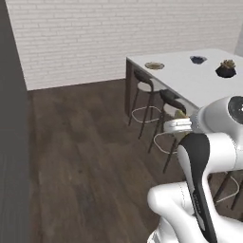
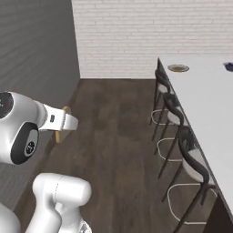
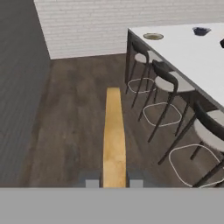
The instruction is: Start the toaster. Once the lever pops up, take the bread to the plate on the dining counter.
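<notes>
gripper (image 3: 114, 183) clamps bread (image 3: 113, 135) edge-on — yellow-tan slice

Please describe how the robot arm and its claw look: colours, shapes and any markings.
The arm is made of glossy white rounded segments with black joint inserts and round dark caps at the joints. In the right base view one black cap bears a small light marking, too small to read. The claw shows two small grey square tips. No cables are visible.
</notes>
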You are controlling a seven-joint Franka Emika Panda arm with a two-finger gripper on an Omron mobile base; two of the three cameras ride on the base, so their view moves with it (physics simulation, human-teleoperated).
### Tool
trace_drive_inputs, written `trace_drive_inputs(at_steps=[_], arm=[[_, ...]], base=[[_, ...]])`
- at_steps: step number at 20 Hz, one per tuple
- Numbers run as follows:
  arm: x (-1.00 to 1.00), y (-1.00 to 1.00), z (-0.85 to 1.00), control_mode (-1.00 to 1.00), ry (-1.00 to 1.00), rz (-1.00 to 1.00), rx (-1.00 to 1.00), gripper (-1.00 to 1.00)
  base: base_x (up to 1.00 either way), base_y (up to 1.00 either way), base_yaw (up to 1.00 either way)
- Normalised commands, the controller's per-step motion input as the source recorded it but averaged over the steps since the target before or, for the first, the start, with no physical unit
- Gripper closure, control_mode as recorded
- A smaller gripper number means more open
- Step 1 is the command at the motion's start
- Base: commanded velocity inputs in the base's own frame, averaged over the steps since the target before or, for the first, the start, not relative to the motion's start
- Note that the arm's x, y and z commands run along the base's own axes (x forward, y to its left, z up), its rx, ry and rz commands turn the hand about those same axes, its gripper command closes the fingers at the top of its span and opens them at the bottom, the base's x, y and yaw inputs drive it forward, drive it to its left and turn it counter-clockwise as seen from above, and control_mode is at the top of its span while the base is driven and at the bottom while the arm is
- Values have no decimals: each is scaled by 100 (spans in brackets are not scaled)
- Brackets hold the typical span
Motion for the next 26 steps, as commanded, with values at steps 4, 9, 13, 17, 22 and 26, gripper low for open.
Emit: trace_drive_inputs(at_steps=[4,9,13,17,22,26], arm=[[0,0,0,100,0,0,0,100],[0,0,0,100,0,0,0,100],[0,0,0,100,0,0,0,100],[0,0,0,100,0,0,0,100],[0,0,0,100,0,0,0,100],[0,0,0,100,0,0,0,100]], base=[[100,54,0],[100,33,0],[100,12,0],[100,20,0],[100,22,0],[100,22,0]])
